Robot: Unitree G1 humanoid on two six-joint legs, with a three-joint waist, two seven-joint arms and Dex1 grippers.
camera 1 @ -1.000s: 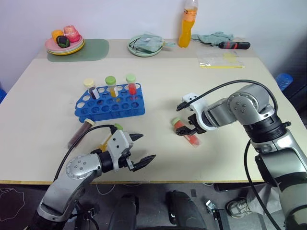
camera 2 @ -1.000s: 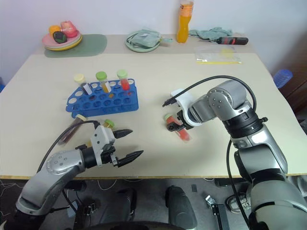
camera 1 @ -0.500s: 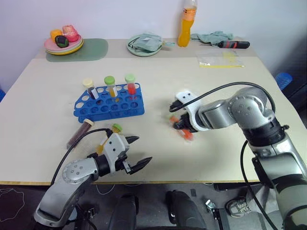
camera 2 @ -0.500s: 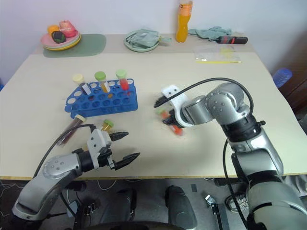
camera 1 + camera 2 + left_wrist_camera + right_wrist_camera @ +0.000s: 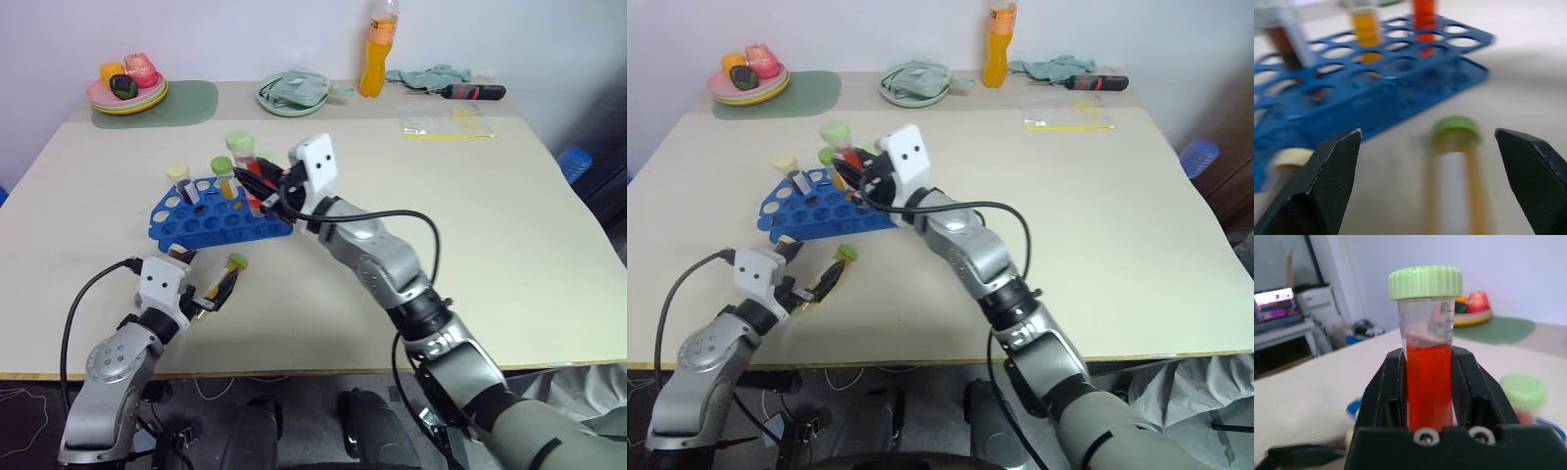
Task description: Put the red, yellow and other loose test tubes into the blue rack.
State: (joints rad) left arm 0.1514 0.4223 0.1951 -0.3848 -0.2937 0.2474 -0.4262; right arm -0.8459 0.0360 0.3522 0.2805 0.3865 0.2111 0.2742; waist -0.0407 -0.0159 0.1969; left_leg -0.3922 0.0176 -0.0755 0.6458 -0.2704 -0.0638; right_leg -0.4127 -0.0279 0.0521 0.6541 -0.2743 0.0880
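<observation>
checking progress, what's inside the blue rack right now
Three capped tubes stand in the rack's back row: a cream-capped one, a yellow one and a red one. The right gripper and its red tube cover part of that row in the eye views.

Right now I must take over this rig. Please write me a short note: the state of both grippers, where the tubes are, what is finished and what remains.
Right gripper: shut on a red tube with a green cap, held upright above the blue rack, not yet in a hole.
Left gripper: open, holding nothing, low over the table, pointing at the yellow tube.
Done: three capped tubes stand in the rack.
Left: seat the red tube; pick up the yellow tube lying on the table in front of the rack, then the dark tube lying beside it.
</observation>
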